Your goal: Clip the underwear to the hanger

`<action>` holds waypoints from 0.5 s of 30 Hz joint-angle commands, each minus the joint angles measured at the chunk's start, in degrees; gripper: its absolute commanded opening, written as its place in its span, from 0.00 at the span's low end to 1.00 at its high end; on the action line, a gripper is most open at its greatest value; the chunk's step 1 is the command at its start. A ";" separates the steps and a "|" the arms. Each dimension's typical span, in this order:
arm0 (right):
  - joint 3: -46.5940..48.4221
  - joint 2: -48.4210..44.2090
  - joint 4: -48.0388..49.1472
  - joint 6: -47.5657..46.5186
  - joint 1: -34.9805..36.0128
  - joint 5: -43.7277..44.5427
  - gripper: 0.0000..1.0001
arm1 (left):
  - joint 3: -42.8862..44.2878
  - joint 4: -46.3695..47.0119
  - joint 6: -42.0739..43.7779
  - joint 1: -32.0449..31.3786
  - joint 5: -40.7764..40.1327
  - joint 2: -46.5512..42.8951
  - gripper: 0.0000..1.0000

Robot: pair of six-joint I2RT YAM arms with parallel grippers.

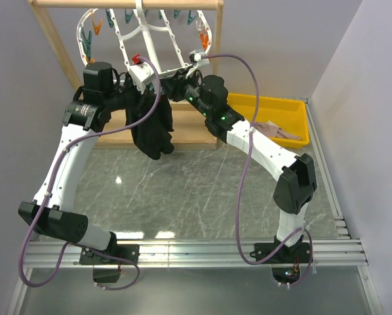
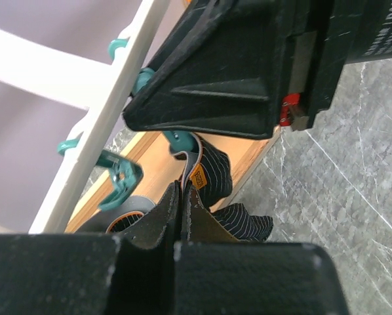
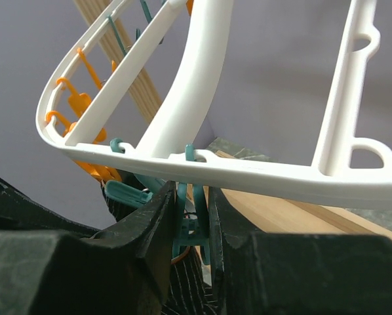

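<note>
Well, bin: the yellow bin (image 1: 294,105) sits far right on the worktop (image 1: 183,190), with a pinkish-beige cloth (image 1: 281,131) lying in it.
Rack: the hanger (image 3: 248,174) hangs tilted from the wooden frame (image 1: 52,33).
Garment: the underwear (image 1: 153,131) dangles below the hanger's near rim, between both arms, outside the bin.
Left: the left hand (image 2: 181,197) is closed tight beside the waistband; whether it pinches cloth, I cannot tell.
Right: the right hand (image 3: 191,210) is narrow, squeezing a teal peg (image 3: 201,216).

Bright, even light — near foregrounds blurred.
</note>
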 commanded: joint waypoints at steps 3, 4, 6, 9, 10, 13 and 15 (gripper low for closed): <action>-0.56 -0.81 0.45 -0.97 0.78 -0.32 0.00 | -0.10 2.70 1.16 -1.64 -1.49 -1.46 0.00; -0.73 -0.90 0.45 -1.05 0.77 -0.41 0.00 | -0.19 3.05 1.25 -1.82 -1.76 -1.63 0.00; -1.25 -0.99 0.71 -1.14 0.78 -0.50 0.00 | -0.36 3.49 0.99 -1.91 -2.11 -1.90 0.00; -2.13 -1.42 0.97 -1.76 0.86 -0.41 0.00 | -0.19 4.01 0.99 -1.91 -2.72 -2.42 0.00; -2.83 -1.60 1.15 -2.28 0.86 -0.41 0.00 | -0.62 4.28 1.16 -1.91 -2.90 -2.77 0.00; -3.45 -1.87 1.15 -3.34 0.86 0.64 0.00 | -2.29 5.60 2.48 -1.91 -3.16 -4.88 0.00; -3.02 -1.60 0.71 -4.13 0.78 1.60 0.00 | -2.82 6.21 3.09 -1.91 -2.90 -6.11 0.00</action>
